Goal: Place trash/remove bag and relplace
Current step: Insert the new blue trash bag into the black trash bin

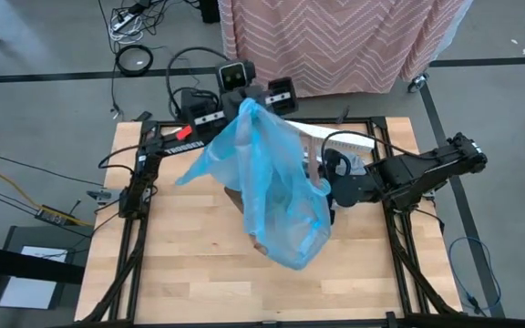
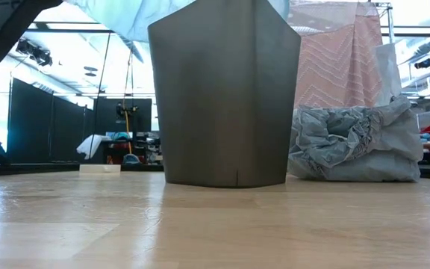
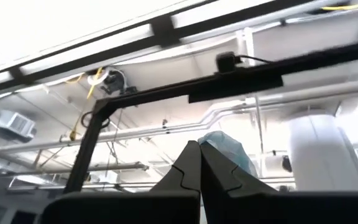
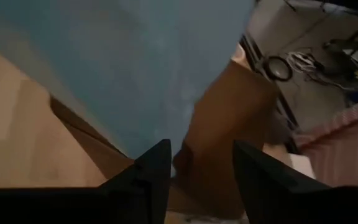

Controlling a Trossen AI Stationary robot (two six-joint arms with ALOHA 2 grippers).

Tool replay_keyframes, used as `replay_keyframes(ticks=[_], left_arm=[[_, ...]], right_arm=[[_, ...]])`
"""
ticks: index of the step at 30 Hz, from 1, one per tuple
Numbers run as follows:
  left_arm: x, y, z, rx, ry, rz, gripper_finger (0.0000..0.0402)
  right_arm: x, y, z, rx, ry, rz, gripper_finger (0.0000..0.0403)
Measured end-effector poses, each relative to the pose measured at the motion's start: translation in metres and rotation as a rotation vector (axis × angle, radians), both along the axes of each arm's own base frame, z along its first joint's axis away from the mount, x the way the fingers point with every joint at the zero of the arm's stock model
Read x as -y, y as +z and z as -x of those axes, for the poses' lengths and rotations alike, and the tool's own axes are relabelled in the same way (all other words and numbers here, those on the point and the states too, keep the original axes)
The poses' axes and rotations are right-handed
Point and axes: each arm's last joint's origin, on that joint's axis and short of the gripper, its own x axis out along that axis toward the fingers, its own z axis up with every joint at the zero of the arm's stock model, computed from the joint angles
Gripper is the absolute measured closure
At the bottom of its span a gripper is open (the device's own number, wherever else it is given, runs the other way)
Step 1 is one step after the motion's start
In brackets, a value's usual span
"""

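Faintly, "TROSSEN" on left arm

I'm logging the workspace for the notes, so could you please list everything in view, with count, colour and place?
Blue plastic bag: one, bright blue, hanging over the table's middle.
Paper bag: one, brown, standing on the table under the blue bag.
Grey bag: one, crumpled, on the table beside the paper bag.
Table: one, light wood.
Patterned cloth: one, pink and white, beyond the table.
Left gripper: shut on the blue bag's top, raised high.
Right gripper: open, beside the blue bag.
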Motion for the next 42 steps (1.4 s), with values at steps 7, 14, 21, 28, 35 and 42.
replay_keyframes(ticks=[7, 14, 21, 28, 35, 42], left_arm=[[0.027, 0.001, -0.001, 0.009, -0.069, 0.005, 0.0400], [0.040, 0.001, 0.002, -0.004, -0.141, -0.013, 0.0399], [0.041, 0.002, 0.005, 0.020, -0.145, -0.046, 0.0399], [0.046, 0.002, 0.007, 0.032, -0.166, -0.053, 0.0399], [0.048, 0.002, 0.008, 0.029, -0.177, -0.078, 0.0398], [0.049, 0.005, 0.012, 0.036, -0.182, -0.122, 0.0398]], right_arm=[[0.001, -0.001, -0.003, -0.046, 0.079, 0.131, 0.0245], [0.009, 0.018, 0.020, 0.017, 0.092, 0.160, 0.0245], [0.035, 0.033, 0.022, 0.062, 0.062, 0.279, 0.0251], [0.070, 0.047, 0.005, 0.213, 0.350, 0.232, 0.0247], [0.105, 0.037, -0.014, 0.242, 0.530, 0.145, 0.0247], [0.118, 0.026, -0.049, 0.371, 0.763, 0.066, 0.0246]])
